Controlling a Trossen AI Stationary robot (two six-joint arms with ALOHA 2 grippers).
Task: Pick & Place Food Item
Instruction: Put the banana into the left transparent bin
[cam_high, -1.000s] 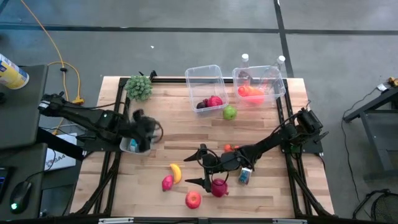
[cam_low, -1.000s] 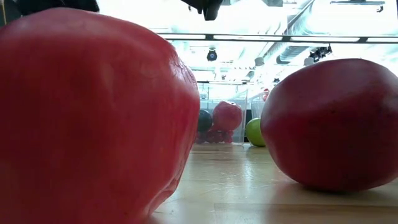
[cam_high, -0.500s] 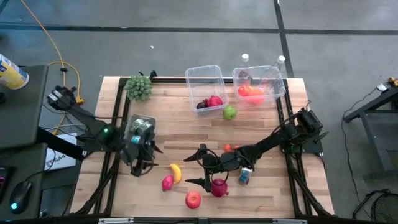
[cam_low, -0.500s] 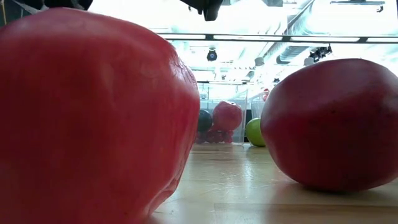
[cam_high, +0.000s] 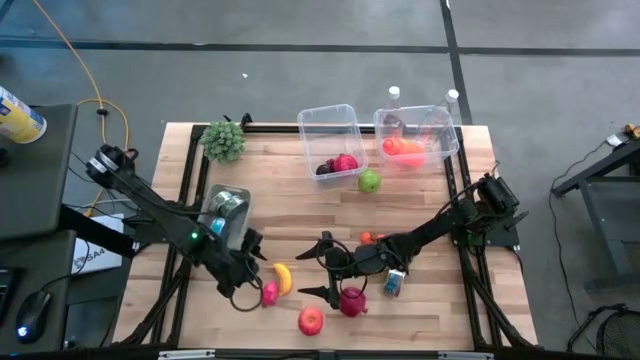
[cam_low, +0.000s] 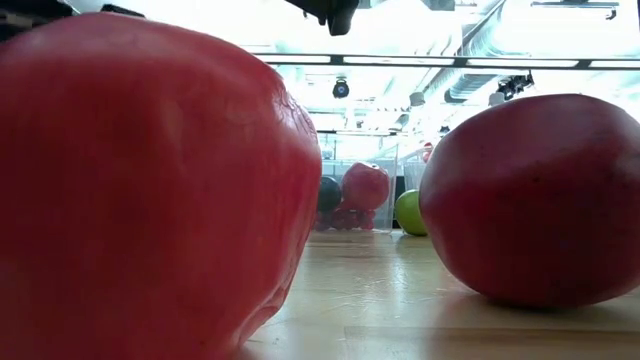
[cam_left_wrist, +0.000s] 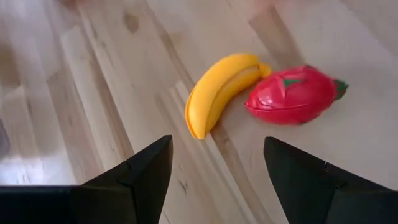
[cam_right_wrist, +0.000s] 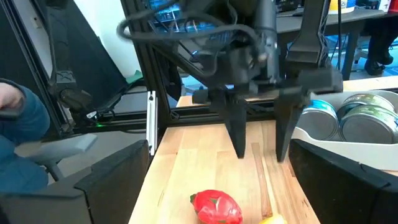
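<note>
Banana (cam_high: 283, 278) lies flat on table (cam_high: 420, 190), pink dragon fruit (cam_high: 269, 294) touching its side. Left gripper (cam_high: 247, 277) hangs just beside both, fingers spread, empty. Right gripper (cam_high: 322, 268) jaws wide, empty, near dark red pomegranate (cam_high: 352, 300). Two clear bins (cam_high: 332, 138) along far edge.

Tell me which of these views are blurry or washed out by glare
Low view: two red fruits fill the frame, soft-edged, against blown-out ceiling lights. Left wrist view: banana and table slightly smeared. High view: evenly lit and sharp.
</note>
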